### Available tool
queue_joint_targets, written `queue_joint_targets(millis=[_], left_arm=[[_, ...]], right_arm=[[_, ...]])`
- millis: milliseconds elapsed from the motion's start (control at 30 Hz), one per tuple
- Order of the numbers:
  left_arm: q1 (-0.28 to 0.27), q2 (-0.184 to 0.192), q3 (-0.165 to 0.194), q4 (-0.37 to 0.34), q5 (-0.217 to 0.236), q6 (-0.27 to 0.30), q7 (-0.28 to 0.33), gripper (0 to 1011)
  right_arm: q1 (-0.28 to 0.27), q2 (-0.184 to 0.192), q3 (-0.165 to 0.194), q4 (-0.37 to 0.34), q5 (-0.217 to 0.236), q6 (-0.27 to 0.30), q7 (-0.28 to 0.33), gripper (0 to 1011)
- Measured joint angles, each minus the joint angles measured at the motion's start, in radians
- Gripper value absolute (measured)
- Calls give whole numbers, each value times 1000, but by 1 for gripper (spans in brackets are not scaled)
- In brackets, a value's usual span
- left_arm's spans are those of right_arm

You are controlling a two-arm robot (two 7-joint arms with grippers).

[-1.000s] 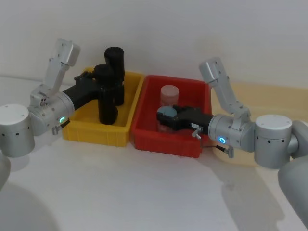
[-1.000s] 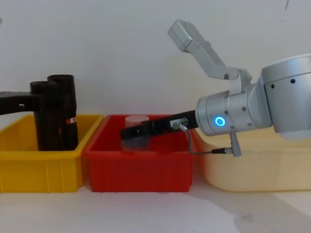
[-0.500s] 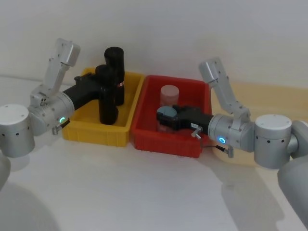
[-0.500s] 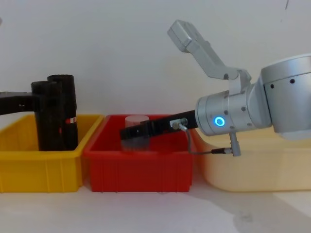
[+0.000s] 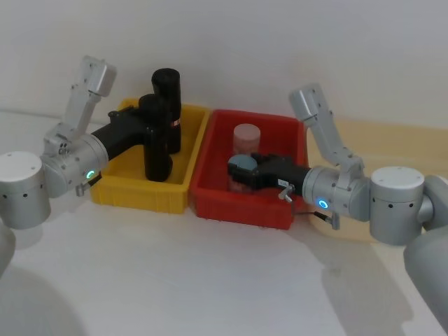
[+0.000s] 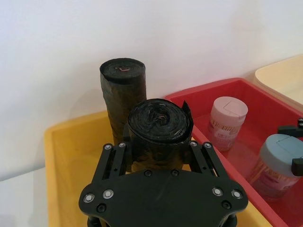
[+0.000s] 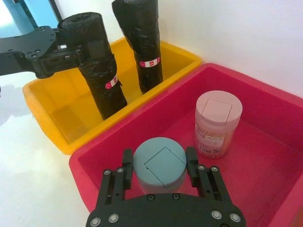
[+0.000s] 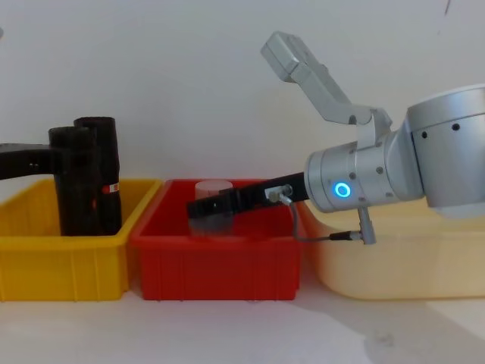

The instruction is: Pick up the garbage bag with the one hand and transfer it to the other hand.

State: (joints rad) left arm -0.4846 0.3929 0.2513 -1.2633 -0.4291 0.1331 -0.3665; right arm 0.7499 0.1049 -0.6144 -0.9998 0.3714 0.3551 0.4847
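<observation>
Garbage bag (image 8: 76, 205) — base hidden behind yellow bin (image 8: 61, 265).

Silver cylindrical arms (image 5: 66, 159), black screw-studded left claw (image 6: 158, 150) — green ring (image 5: 90, 175), right claw (image 7: 159, 168) — blue ring (image 8: 342, 189), seemingly grey cable (image 8: 327, 236).

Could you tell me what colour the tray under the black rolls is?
The rectangular plastic tray is yellow, clearest in the right wrist view.

My left arm (image 5: 70, 157) reaches forward, left gripper (image 5: 155, 129) clamped on the garbage bag (image 5: 158, 159). My right arm (image 5: 343, 189) stretches across toward my left, right gripper (image 5: 239, 176) level, fingers pinching a jar (image 5: 243, 164).
</observation>
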Motion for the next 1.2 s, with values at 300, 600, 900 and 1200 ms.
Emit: queue_joint_targets(millis=[300,600,900,1200], left_arm=[[0,0,0,-1,0,0,0,519],[7,6,-8,-41,5,-11,-6,519],[1,23,-24,-128,-16,-5,-25,519],[-43,32,-23,-198,-57,26,-73,519]], right_arm=[[-1,0,0,-1,0,0,0,656],[-17,11,11,-55,7,-4,3,656],[-37,39,29,-173,18,-12,-1,656],[-64,92,68,-343,25,-8,-37,656]])
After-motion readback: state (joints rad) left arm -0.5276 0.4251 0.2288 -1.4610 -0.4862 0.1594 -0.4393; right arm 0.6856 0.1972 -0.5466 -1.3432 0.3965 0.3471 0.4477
